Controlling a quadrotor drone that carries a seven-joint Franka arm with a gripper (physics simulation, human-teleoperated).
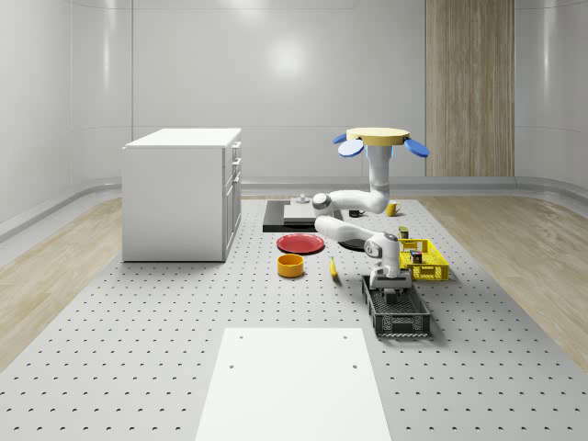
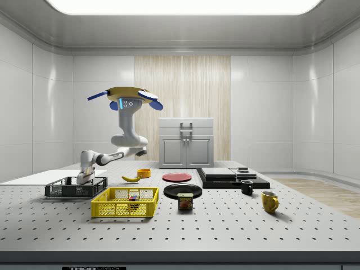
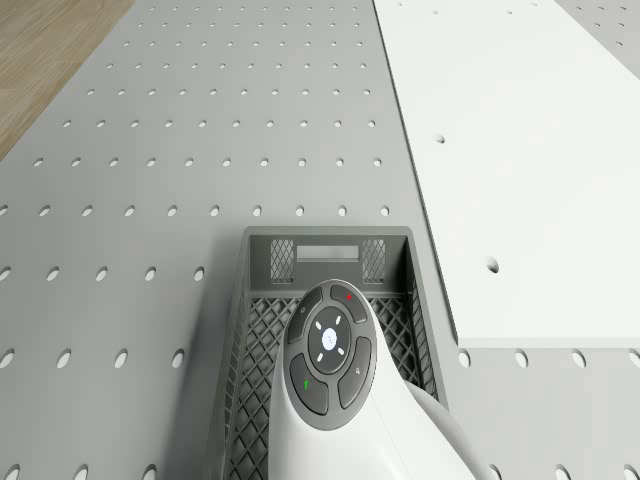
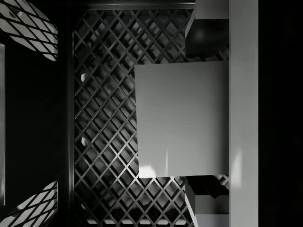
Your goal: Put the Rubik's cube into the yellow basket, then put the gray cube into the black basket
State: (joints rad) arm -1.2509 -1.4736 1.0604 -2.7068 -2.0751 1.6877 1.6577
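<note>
White cabinet [image 1: 182, 193], pale walls, wood panel [image 1: 469, 87].

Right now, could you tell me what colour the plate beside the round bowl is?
Red: the flat plate, clearest in the whole-scene view.

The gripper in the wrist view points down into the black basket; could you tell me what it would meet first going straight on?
Most likely the gray cube between its jaws, then the black basket floor.

Rubik's cube [image 2: 133, 197] lies in yellow basket [image 2: 125, 203]; gray cube [image 4: 182, 118] inside black basket [image 4: 102, 118].
</note>
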